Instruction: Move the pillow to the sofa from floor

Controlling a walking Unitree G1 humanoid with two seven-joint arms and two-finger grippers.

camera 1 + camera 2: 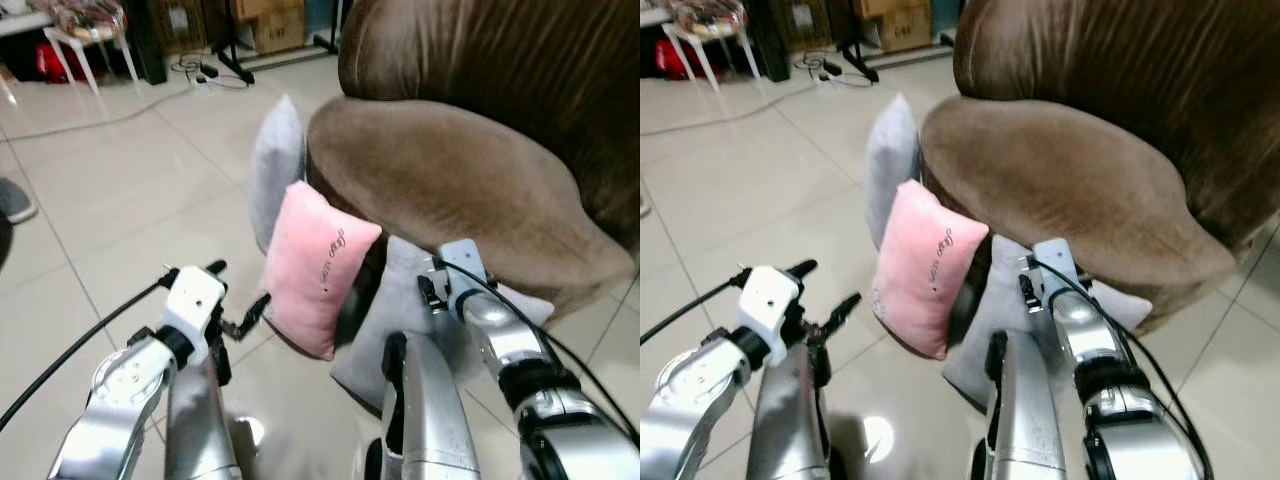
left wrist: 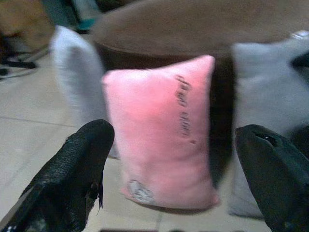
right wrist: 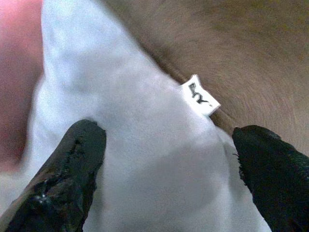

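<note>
The left gripper (image 1: pixel 238 296), its black fingers spread wide and empty, hovers just beside a pink pillow (image 1: pixel 315 268) that stands on the tiled floor (image 1: pixel 120 210), leaning against the front edge of the brown sofa (image 1: pixel 450 180). The right gripper (image 3: pixel 169 159), also wide open and holding nothing, is close over a grey pillow (image 1: pixel 400 320) lying against the sofa's front edge beside the pink one. Another grey pillow (image 1: pixel 275 165) stands behind the pink one, at the sofa's corner.

Pink pillow (image 1: pixel 318 268) wedged between grey pillows; sofa (image 1: pixel 450 180) behind; floor (image 1: pixel 120 220) open left.
</note>
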